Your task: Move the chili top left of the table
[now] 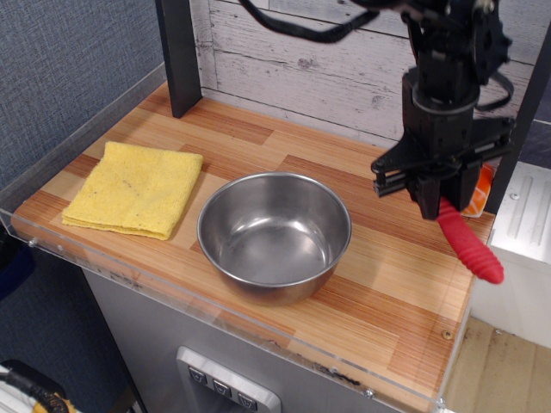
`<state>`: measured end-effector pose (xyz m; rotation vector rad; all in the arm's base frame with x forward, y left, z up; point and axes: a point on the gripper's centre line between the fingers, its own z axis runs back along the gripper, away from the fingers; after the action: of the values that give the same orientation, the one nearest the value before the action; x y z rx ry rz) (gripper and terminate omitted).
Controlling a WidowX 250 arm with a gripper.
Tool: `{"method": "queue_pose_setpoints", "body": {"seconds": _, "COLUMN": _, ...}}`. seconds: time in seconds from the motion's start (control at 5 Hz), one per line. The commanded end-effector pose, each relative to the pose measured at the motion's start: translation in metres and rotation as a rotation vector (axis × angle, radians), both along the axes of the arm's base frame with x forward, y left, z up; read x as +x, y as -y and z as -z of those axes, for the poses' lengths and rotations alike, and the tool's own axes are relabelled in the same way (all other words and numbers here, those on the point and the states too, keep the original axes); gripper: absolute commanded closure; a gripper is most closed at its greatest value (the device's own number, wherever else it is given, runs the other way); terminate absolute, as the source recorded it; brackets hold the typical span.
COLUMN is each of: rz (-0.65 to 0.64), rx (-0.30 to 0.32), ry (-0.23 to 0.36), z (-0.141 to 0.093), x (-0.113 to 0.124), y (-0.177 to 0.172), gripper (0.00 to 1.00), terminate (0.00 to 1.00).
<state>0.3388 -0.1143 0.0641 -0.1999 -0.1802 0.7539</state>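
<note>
My gripper [436, 205] is shut on the chili [470, 245] and holds it up in the air over the right end of the table [258, 142]. The chili's ribbed red handle slopes down to the right, out past the table's right edge; its metal end is hidden between my fingers. The far left corner of the table lies a long way to the left, beyond the steel bowl [275, 233].
A folded yellow cloth [133, 188] lies at the left. A dark post [178, 53] stands at the far left corner. An orange-and-white block [479, 195] sits behind my gripper at the right edge. A clear acrylic rim [215, 314] edges the table.
</note>
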Motion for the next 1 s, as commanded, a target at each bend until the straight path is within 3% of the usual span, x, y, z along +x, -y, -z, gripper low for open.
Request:
{"method": "queue_pose_setpoints", "body": {"seconds": 0.0, "rz": -0.04, "rx": -0.046, "ry": 0.129, "z": -0.054, "x": -0.01, "y": -0.011, "gripper": 1.0, "terminate": 0.0}}
{"method": "queue_pose_setpoints", "body": {"seconds": 0.2, "rz": -0.117, "rx": -0.058, "ry": 0.177, "z": -0.072, "x": -0.013, "y": -0.027, "gripper": 1.0, "terminate": 0.0}}
{"method": "queue_pose_setpoints", "body": {"seconds": 0.6, "rz": -0.413, "rx": -0.067, "ry": 0.221, "z": -0.099, "x": -0.006, "y": -0.074, "gripper": 1.0, "terminate": 0.0}}
{"method": "queue_pose_setpoints", "body": {"seconds": 0.8, "rz": -0.607, "rx": -0.022, "ry": 0.232, "z": -0.1, "x": -0.004, "y": -0.094, "gripper": 1.0, "terminate": 0.0}}
